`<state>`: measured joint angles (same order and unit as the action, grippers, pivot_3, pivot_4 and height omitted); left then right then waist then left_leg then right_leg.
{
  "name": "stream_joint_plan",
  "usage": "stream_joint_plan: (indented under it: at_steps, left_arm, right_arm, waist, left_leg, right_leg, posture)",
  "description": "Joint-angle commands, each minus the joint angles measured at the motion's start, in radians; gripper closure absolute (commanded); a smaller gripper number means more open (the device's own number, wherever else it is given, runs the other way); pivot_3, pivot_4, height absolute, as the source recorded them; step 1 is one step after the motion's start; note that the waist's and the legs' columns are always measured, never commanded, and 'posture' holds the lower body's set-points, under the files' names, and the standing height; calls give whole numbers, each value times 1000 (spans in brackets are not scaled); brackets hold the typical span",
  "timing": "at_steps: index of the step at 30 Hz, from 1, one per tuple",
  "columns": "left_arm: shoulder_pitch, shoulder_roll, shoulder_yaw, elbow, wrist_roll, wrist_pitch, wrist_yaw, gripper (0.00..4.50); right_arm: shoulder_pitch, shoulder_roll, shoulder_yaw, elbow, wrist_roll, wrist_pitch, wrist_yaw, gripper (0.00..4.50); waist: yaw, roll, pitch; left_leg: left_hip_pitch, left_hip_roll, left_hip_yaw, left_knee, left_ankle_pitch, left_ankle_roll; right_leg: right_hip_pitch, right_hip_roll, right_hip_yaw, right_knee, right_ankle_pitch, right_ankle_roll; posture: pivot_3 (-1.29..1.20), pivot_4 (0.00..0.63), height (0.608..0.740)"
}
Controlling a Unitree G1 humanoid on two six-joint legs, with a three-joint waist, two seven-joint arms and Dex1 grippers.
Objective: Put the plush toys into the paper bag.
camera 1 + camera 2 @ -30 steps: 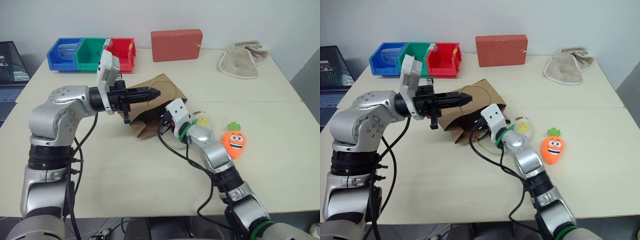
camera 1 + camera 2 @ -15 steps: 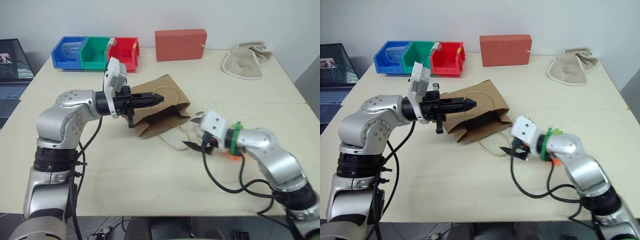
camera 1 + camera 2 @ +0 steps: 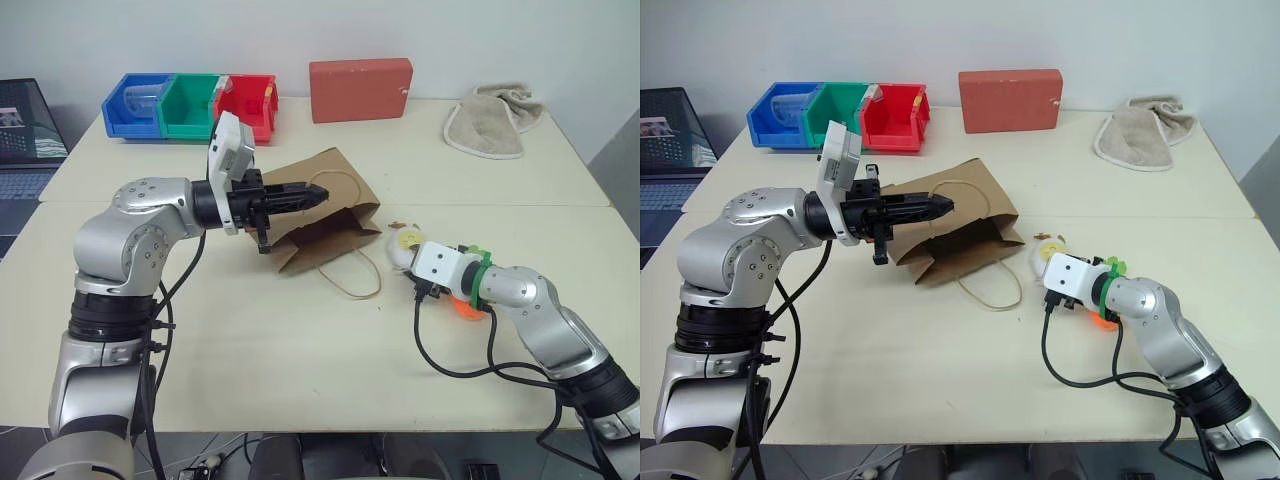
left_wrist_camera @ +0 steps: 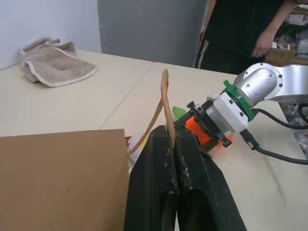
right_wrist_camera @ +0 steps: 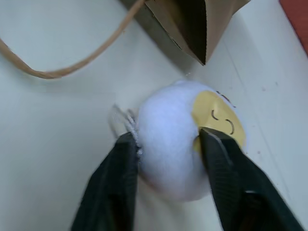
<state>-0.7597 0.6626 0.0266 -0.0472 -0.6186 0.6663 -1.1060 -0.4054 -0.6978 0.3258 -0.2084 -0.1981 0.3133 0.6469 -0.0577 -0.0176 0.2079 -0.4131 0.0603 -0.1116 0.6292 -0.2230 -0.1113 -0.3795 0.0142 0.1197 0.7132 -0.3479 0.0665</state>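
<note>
Left pincer (image 4: 174, 144), pressed together on the upper loop handle (image 4: 164, 101) of the paper bag (image 3: 325, 215), holds that edge raised; this most likely keeps the mouth, which faces the right arm, open for loading. The bag lies on its side on the surface (image 3: 250, 350), its second handle (image 3: 350, 275) trailing loose in front of the mouth.

Right pincer (image 5: 168, 149), low over the surface just beside the bag's mouth, has one finger on each side of the white egg toy (image 5: 185, 144), apparently touching it; whether the grip is firm yet cannot be told. The egg rests on the surface, near the open mouth and outside the bag.

The orange carrot toy (image 3: 1102, 318) lies on the surface just behind the right wrist, largely hidden by it, and also outside the bag. Neither toy is loaded yet.

Judged step: securing the egg for transfer into the held-open mouth.
</note>
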Motion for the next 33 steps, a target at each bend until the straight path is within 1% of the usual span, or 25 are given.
stream_joint_plan:
  at_steps: [1,2,3,6,7,9,11,13,15,17,19,22,29,33]
  left_arm:
    - [-22,13,30,-28,-17,-1,1,4500]
    - [-23,13,32,-28,-19,1,2,4500]
    - [-24,13,33,-27,-20,3,3,4500]
    - [-26,15,34,-27,-25,7,4,4500]
    - [-29,14,36,-26,-28,9,6,4500]
    - [-44,7,44,-17,-38,18,13,4500]
    - [-54,1,49,-9,-47,26,15,4500]
    - [-61,-2,49,-6,-56,34,13,4500]
    - [-68,-3,50,-4,-66,41,10,4500]
    - [-75,-4,60,-5,-94,63,8,4500]
    - [-85,-6,78,-1,-129,95,9,4500]
    - [-89,6,82,9,-141,108,-5,4500]
    - [-94,8,84,17,-146,113,-13,4500]
    - [-80,-5,79,8,-147,111,-7,4500]
  right_arm:
    - [-13,-3,-23,20,-34,-54,-12,3863]
    - [-16,-3,-36,23,-28,-63,-8,4220]
    - [-17,-2,-45,25,-23,-70,-4,4454]
    - [-20,10,-82,9,16,-48,16,4454]
    - [-24,-6,-109,-27,62,-23,65,4454]
    - [-47,-54,-190,-169,260,111,224,4454]
    - [-80,-71,-243,-281,428,238,311,4454]
    - [-109,-50,-257,-362,548,330,328,4454]
    - [-132,-17,-244,-393,590,383,299,4454]
    - [-161,44,-203,-373,568,404,229,4454]
    - [-191,91,-136,-320,502,380,181,4454]
    - [-245,162,-62,-212,417,321,121,4454]
    - [-334,266,31,-32,311,247,82,4454]
    - [-372,373,79,58,256,234,24,4454]
  waist:
    - [0,0,0]
    - [0,0,0]
    - [0,0,0]
    - [0,0,0]
    - [0,0,0]
    - [1,1,1]
    - [2,1,1]
    - [-2,1,1]
    - [-1,1,1]
    - [0,1,1]
    - [-1,1,1]
    - [-1,1,1]
    - [-1,1,1]
    - [-2,1,1]
  left_leg:
    - [0,0,0,0,0,0]
    - [0,0,0,0,0,0]
    - [0,0,0,0,0,0]
    - [0,0,0,0,0,0]
    - [0,0,0,0,0,0]
    - [-1,0,0,0,0,0]
    - [-1,0,-1,0,0,0]
    - [-1,0,-1,0,0,0]
    - [0,1,-2,0,0,0]
    - [0,1,-3,0,0,0]
    - [-1,0,-2,1,0,0]
    - [-1,0,-2,2,0,0]
    - [-2,0,-2,0,2,-3]
    - [-2,1,-2,0,2,-3]
  right_leg:
    - [0,0,0,0,0,0]
    - [0,0,0,0,0,0]
    - [0,0,0,0,0,0]
    - [0,0,0,0,0,0]
    - [0,0,0,0,0,0]
    - [0,0,0,0,0,0]
    - [0,0,-1,0,0,0]
    - [0,0,-1,0,0,0]
    - [1,1,-2,0,0,0]
    - [1,0,-3,0,0,0]
    - [1,0,-2,0,0,0]
    - [1,0,-2,1,0,0]
    - [-1,0,-3,1,0,0]
    - [-2,0,-3,1,0,0]
  posture:
    - [0,150,740]
    - [0,150,740]
    - [0,150,740]
    - [0,150,740]
    - [0,150,740]
    - [0,150,740]
    - [0,150,740]
    - [0,150,740]
    - [0,150,740]
    - [0,150,740]
    - [0,150,740]
    - [0,150,740]
    - [0,150,740]
    - [0,150,740]
